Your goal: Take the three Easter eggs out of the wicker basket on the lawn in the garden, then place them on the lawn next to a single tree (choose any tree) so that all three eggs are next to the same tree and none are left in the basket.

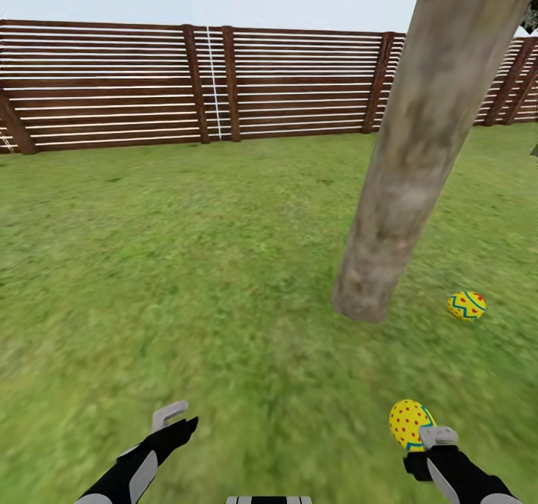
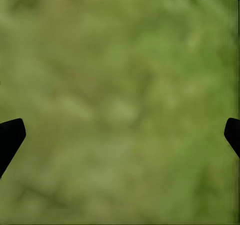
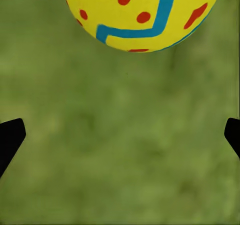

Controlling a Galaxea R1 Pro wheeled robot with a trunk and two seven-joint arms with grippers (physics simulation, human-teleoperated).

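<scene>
Head view: the trunk (image 1: 418,153) slants up the right of the frame, one egg (image 1: 466,305) on the lawn (image 1: 187,265) just right of its base. A second egg (image 1: 409,422) sits at lower right, right at the right gripper (image 1: 437,444); left gripper (image 1: 173,420) lower left, holding nothing. The fence (image 1: 112,86) runs across the top.

Left wrist: blurred grass (image 2: 120,105), fingers (image 2: 10,137) wide apart.

Right wrist: the egg (image 3: 142,15) at top, fingers (image 3: 10,137) spread, not gripping. No writing anywhere.

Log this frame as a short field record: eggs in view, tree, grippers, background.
eggs in view: two
egg by tree: lying on the lawn, to the right of the trunk base
second egg: just beyond the right gripper, fingers spread, not clamping it
tree: pale trunk, leaning in the head view
left gripper: open, empty, over grass
background: slatted wooden fence
</scene>
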